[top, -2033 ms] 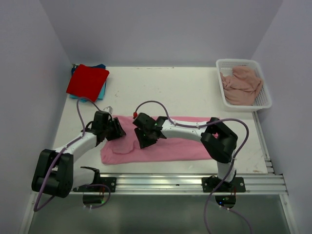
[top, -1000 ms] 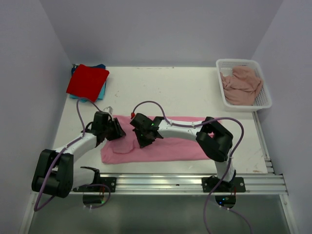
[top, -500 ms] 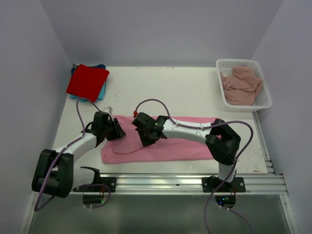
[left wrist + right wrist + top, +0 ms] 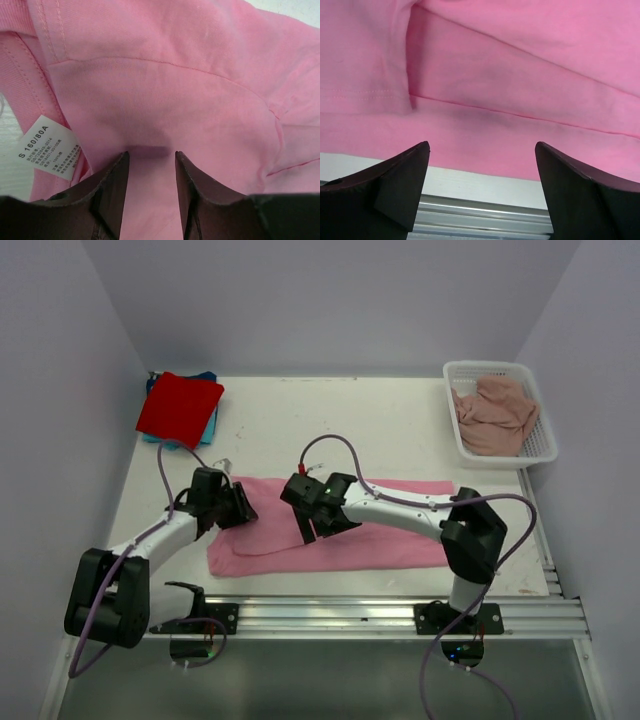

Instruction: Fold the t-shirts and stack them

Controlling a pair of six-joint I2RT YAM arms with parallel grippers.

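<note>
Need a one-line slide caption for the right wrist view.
Right gripper, open wide, hovers over a fold of the bright pink t-shirt, near the metal rail.

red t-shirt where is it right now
In the top view, the red t-shirt lies folded at the far left corner of the table, on top of the teal-blue t-shirt.
</note>
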